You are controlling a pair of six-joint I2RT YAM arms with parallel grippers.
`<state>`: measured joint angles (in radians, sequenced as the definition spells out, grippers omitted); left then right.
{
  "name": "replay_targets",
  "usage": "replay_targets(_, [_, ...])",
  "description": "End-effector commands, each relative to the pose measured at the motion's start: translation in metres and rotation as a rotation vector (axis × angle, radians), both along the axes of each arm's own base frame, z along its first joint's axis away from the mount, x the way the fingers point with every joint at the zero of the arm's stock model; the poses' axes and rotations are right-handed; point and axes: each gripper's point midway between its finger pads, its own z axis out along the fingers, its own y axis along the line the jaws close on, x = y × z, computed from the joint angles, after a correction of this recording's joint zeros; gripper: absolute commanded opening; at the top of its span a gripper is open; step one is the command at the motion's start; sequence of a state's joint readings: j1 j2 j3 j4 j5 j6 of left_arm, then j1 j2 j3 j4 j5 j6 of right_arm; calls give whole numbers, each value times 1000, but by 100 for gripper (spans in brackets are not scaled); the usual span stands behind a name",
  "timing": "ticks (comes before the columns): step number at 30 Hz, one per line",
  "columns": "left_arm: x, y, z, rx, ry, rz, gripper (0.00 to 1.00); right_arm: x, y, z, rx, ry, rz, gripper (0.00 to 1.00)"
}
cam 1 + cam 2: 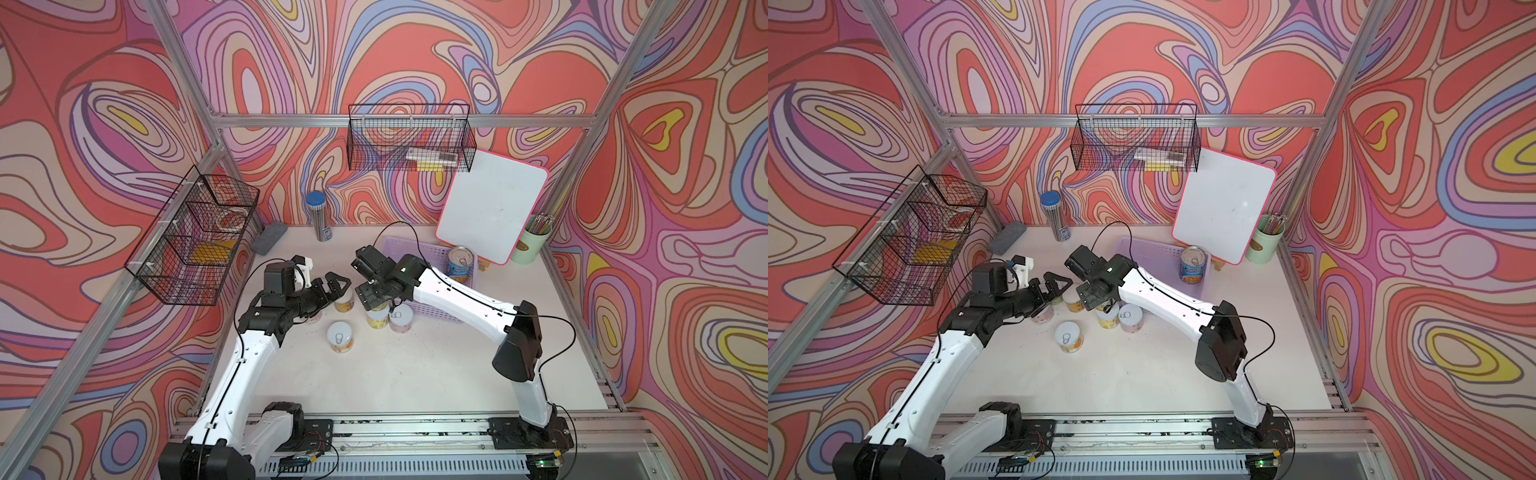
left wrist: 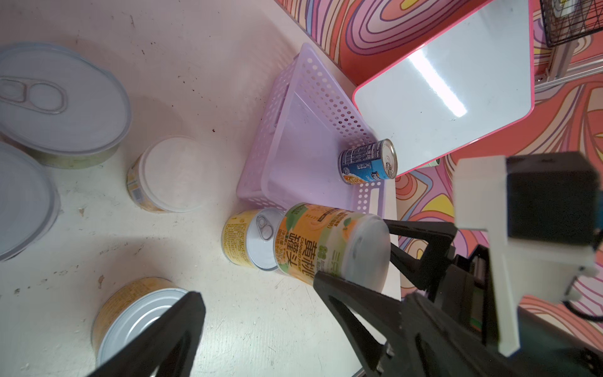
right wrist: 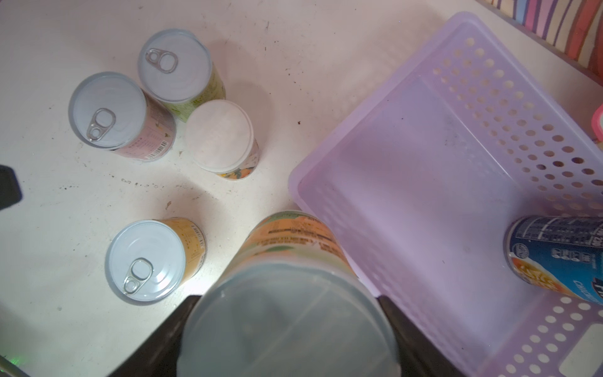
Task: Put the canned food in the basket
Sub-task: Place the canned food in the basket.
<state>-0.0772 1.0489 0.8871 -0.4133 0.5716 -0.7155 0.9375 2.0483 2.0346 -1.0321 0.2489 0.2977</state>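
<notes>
Grip check: right pincer point(image 1: 376, 300) is clamped on a peach tin point(image 2: 311, 243) with an orange-yellow label, its cloudy plastic lid facing my wrist camera. The tin hangs tilted at the near edge of the lavender basket point(image 3: 509, 124), not yet over its floor, and looks clear of the table point(image 3: 261, 26).

One blue-labelled tin point(image 3: 561, 258) already stands upright inside the basket, in a corner close to the whiteboard point(image 1: 492, 208).

My left pincer point(image 1: 337, 291) is spread wide and holds nothing, hovering well above the loose tins.

On the table, all upright: a pink tin point(image 3: 114, 114), a green-labelled tin point(image 3: 176, 65) and a white-lidded tin point(image 3: 218, 140) bunched close together. A yellow tin point(image 3: 150, 261) stands apart from them.
</notes>
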Motion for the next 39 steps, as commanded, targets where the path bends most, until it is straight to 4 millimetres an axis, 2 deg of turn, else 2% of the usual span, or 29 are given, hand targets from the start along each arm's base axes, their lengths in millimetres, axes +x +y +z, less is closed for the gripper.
replay_targets(1, [14, -10, 15, -7, -63, -11, 99, 16, -13, 43, 91, -100, -54, 59])
replay_targets(16, [42, -69, 13, -3, -78, -125, 99, 44, -88, 37, 87, -85, -203, 59])
replay_targets(23, [51, -100, 7, 7, -73, -183, 99, 51, -124, 26, 70, -75, -276, 59])
replay_targets(26, [54, -115, 2, -1, -61, -209, 99, 55, -138, 13, 51, -60, -306, 59])
replay_targets(27, [54, -122, 1, -3, -59, -221, 99, 54, -145, 21, 65, -73, -316, 59])
replay_targets(33, [55, -153, -10, 12, -44, -281, 99, 61, -172, 7, 57, -55, -372, 59])
replay_targets(39, [55, -170, -22, 30, -26, -312, 99, 69, -192, -8, 59, -44, -432, 59])
